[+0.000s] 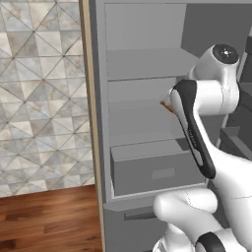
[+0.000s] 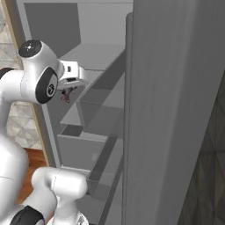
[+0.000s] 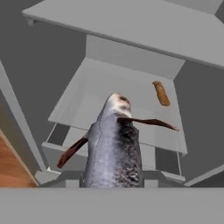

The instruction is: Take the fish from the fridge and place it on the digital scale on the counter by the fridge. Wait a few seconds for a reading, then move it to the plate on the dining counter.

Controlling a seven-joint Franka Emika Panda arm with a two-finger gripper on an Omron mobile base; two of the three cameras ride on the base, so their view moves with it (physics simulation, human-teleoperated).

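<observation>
A: Where is the fish [image 3: 114, 144]?

B: In the gripper [image 2: 67, 94], inside the open fridge [image 1: 142, 64]. In the hand view the grey body rises straight up from the bottom edge, pale head away from the hand, thin reddish-brown fins sticking out to either side.

A: Can you see the fingers themselves?

B: Yes. They show on either side of the fish in the hand view, and its tail end is cut off at the bottom. From the right base view the fish is only a tiny dark speck just under the hand, so the fingers blur into it. The jaws are drawn in tight on the fish.

A: And from the left base view?

B: The arm's forearm blocks the hand there. Only a small orange-brown sliver pokes out at its edge, and I cannot tell what it is.

A: What lies beyond the hand?

B: A pale shelf [image 3: 131, 109] below and ahead of the fish, apart from it. On it, off to the far right of the head, lies a small brown lump [image 3: 161, 93]; too blurred to name. Another shelf hangs above. Nearer the hand, the drawer [image 1: 157, 170] is half hidden behind the fish.
</observation>
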